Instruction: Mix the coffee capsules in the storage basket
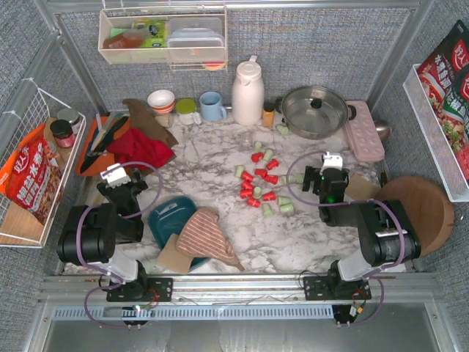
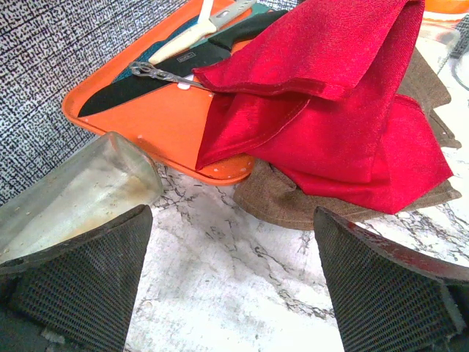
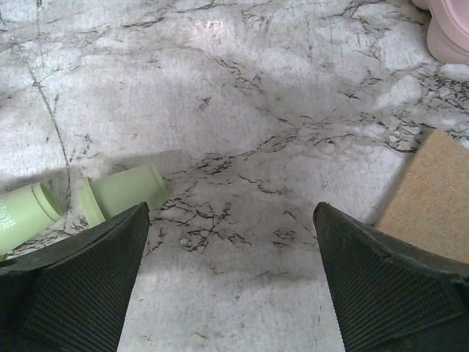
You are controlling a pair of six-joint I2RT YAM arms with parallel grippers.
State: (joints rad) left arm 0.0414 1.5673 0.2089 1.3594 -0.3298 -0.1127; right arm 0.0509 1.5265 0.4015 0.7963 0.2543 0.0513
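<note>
Red capsules (image 1: 261, 174) roughly nine — mint ten.

1. The small, tapered, cup-shaped coffee capsules (image 1: 261, 174), some bright red and some pale mint green, lie scattered in a loose mixed cluster mid-way across the marble tabletop (image 1: 212, 147).
2. Two pale green capsules (image 3: 121, 192) at the cluster's right edge lie on their sides, next to each other.
3. The dark teal, shallow, round-cornered plastic storage basket (image 1: 167, 218) sits apart from the cluster, to its left and nearer the front, partly under a striped cloth (image 1: 209, 235).
</note>
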